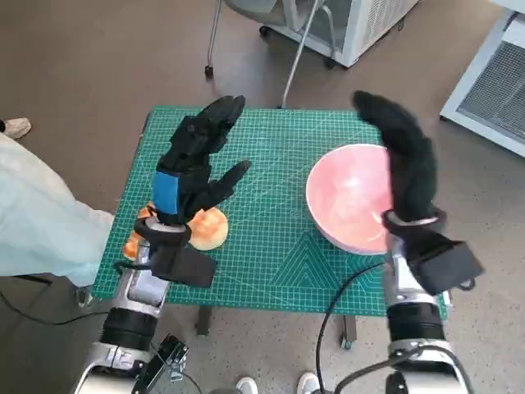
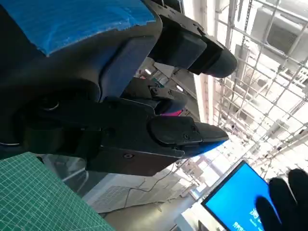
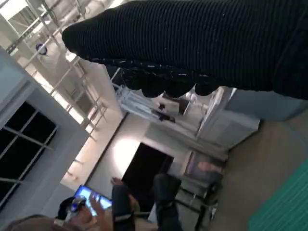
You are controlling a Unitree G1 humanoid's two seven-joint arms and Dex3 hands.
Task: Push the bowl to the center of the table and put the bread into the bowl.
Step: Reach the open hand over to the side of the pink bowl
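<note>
- The right hand (image 1: pixel 408 160) hangs over the bowl (image 1: pixel 349 201), fingers extended and holding nothing, seemingly placed to push it.
- The left hand (image 1: pixel 199 160), fingers spread wide and holding nothing, hovers above the bread (image 1: pixel 210 230), seemingly waiting.

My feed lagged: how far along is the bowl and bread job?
Nothing looks done. The pink bowl sits right of the mat's centre, empty. The bread lies on the mat under the left robot hand. The right robot hand is raised beside the bowl; both hold nothing.

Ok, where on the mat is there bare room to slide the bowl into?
The green mat is bare between the bread and the pink bowl, and along its far edge. The left side is crowded by bread and left hand.
</note>
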